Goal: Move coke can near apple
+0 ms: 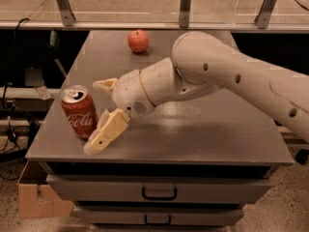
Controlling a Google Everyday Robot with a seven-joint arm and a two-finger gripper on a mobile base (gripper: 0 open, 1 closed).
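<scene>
Red aluminium coke can (78, 111), one, is standing upright front-left on grey counter (217, 129). One round red apple (138, 40) is sitting well apart at back. One gripper (94, 117) is hovering beside can, cream fingers (108, 129) spreading wide.

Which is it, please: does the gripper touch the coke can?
Cannot tell: in the camera view the gripper has its lower finger overlapping the coke can, hiding any gap.
</scene>
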